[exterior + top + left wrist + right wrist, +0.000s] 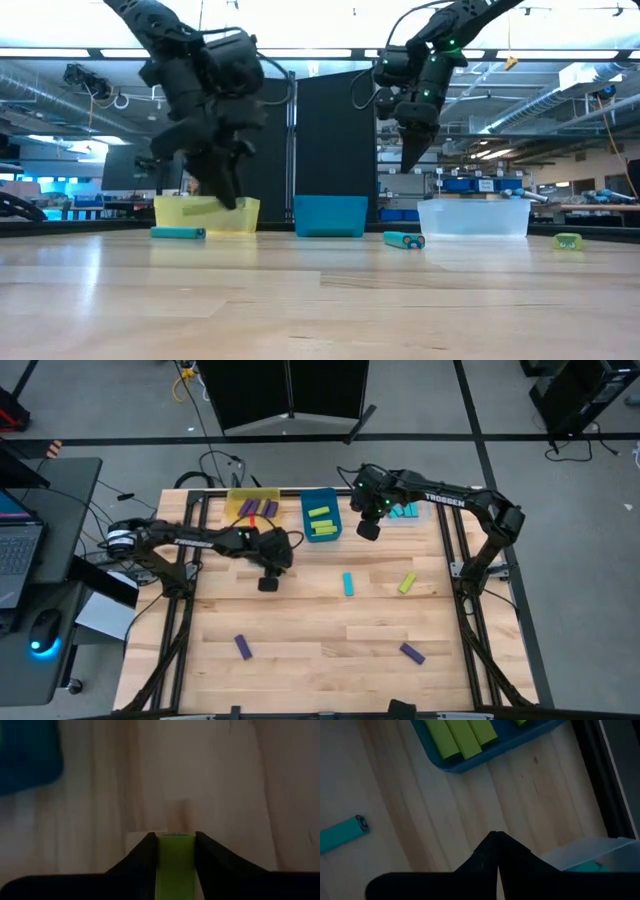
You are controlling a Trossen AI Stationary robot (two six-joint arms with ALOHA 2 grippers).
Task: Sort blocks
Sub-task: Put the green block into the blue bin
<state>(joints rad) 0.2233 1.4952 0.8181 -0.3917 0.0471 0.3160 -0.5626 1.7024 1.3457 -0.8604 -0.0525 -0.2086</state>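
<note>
My left gripper [268, 582] hovers over the table's left-middle, in front of the yellow bin [252, 505], shut on a lime block [175, 862]. My right gripper [368, 530] hangs shut and empty between the blue bin [320, 515], which holds lime blocks [460, 737], and the clear bin [405, 512], which holds cyan ones. Purple blocks lie in the yellow bin. Loose on the table lie two cyan blocks [348, 583], a lime block [407, 583] and two purple blocks [242, 647] [411, 652]. My left gripper pinches the lime block's two long sides [161, 855] between its two fingers. The block lies along the fingers, and its end [175, 836] reaches their tips. The fingers slant steeply down, and in the low view the gripper [230, 195] hangs clear of the table.
The three bins stand in a row along the far edge. A black frame rail [600, 775] runs along the table's right side, beside the clear bin. Bare wood lies across the near half around the loose blocks. A laptop desk [30, 550] stands left of the table.
</note>
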